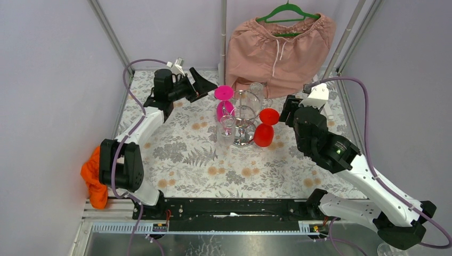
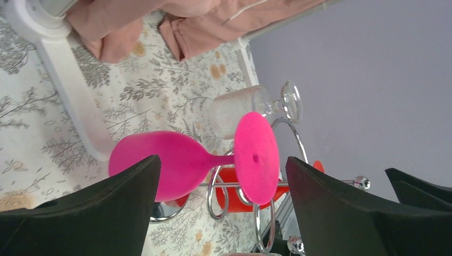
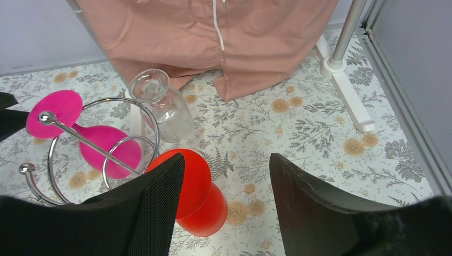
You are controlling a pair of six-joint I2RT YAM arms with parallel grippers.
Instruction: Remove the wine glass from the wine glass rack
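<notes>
The chrome wine glass rack point(image 1: 244, 114) stands mid-table with its ring on top. A pink wine glass point(image 1: 224, 101) hangs upside down on its left side, a red one point(image 1: 265, 128) on its right, and clear glasses point(image 1: 258, 89) at the back and front. My left gripper point(image 1: 200, 85) is open and empty, just left of the pink glass. In the left wrist view point(image 2: 223, 165) the pink glass point(image 2: 176, 162) and its foot lie between the spread fingers, not touched. My right gripper point(image 1: 288, 110) is open and empty, right of the red glass point(image 3: 205, 200), which shows beyond its fingers point(image 3: 226, 160).
Pink shorts point(image 1: 280, 45) hang on a green hanger at the back, over a white stand foot point(image 3: 346, 90). An orange cloth point(image 1: 93, 176) hangs off the table's left edge. Grey frame poles point(image 1: 223, 32) stand at the back. The rack wire point(image 3: 96, 138) lies left of my right fingers.
</notes>
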